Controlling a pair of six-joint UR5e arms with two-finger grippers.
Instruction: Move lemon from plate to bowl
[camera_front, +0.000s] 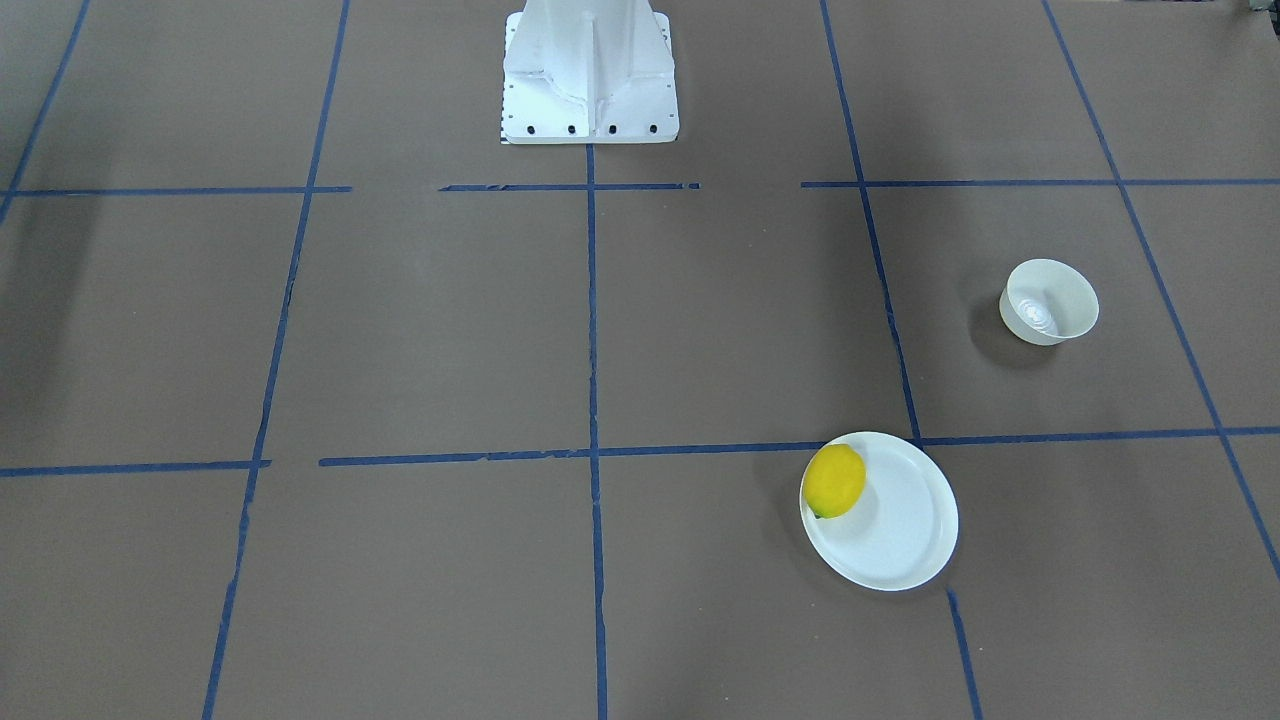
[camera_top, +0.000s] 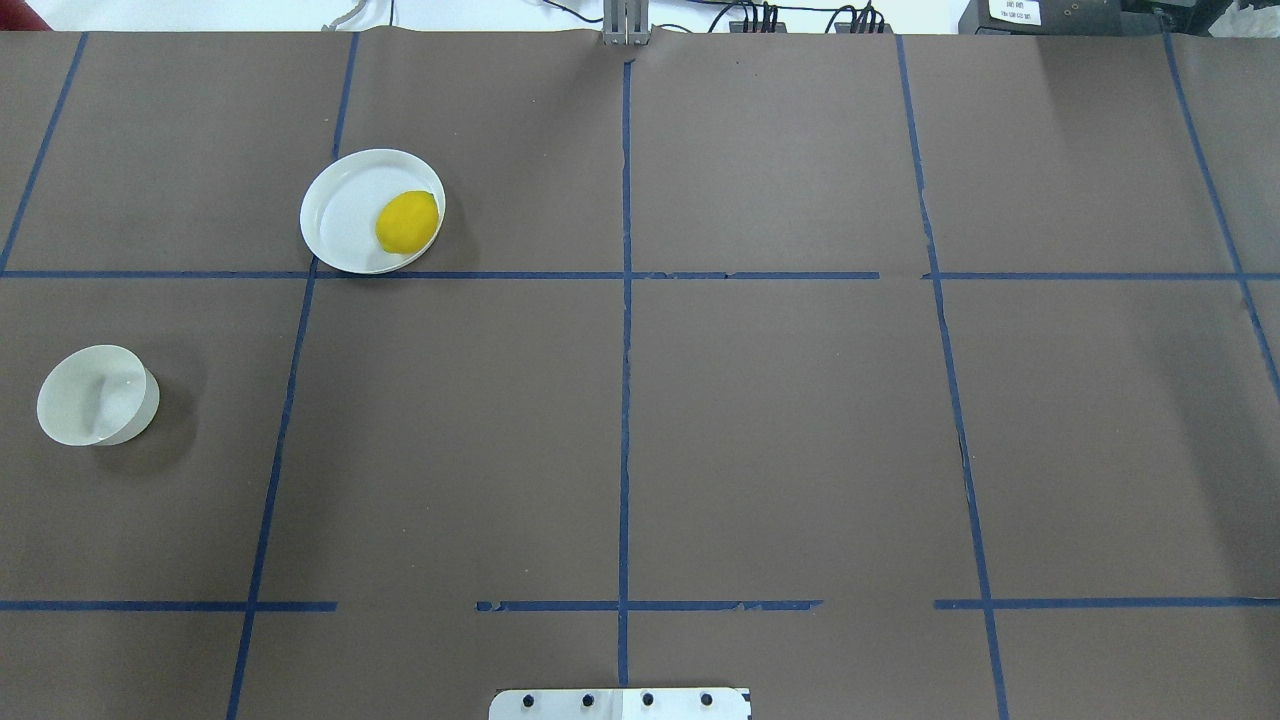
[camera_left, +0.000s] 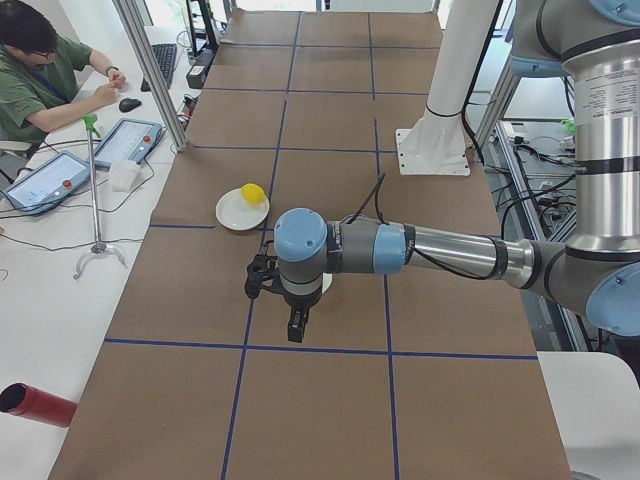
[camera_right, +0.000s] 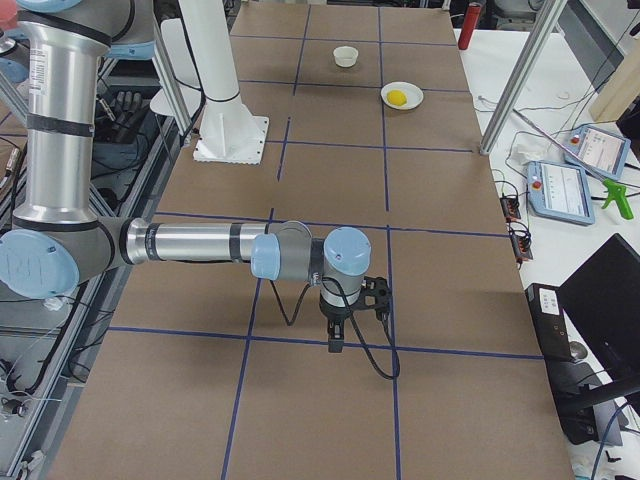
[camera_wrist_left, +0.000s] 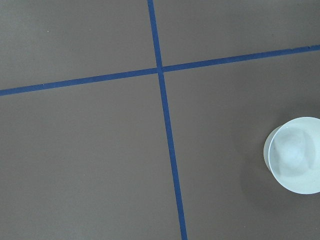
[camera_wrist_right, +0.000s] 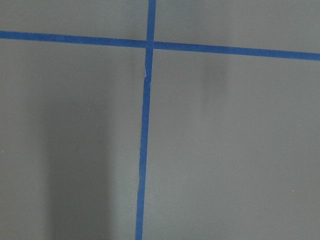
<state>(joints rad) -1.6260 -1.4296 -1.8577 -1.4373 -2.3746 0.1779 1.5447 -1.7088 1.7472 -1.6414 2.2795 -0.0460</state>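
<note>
The yellow lemon (camera_front: 835, 480) lies on the white plate (camera_front: 900, 540), against its rim on the side toward the table's middle. It also shows in the overhead view (camera_top: 407, 221) on the plate (camera_top: 345, 215). The small off-white bowl (camera_front: 1048, 300) stands empty and apart from the plate, also in the overhead view (camera_top: 97, 395) and the left wrist view (camera_wrist_left: 295, 155). My left gripper (camera_left: 297, 325) hangs high over the table near the bowl. My right gripper (camera_right: 335, 338) hangs over the far end. Both show only in side views, so I cannot tell whether they are open or shut.
Brown paper with blue tape grid lines covers the table. The robot's white base (camera_front: 590, 70) stands at the table's middle edge. An operator (camera_left: 40, 70) sits at a side desk with tablets. A red cylinder (camera_left: 35, 403) lies beside the table's near end.
</note>
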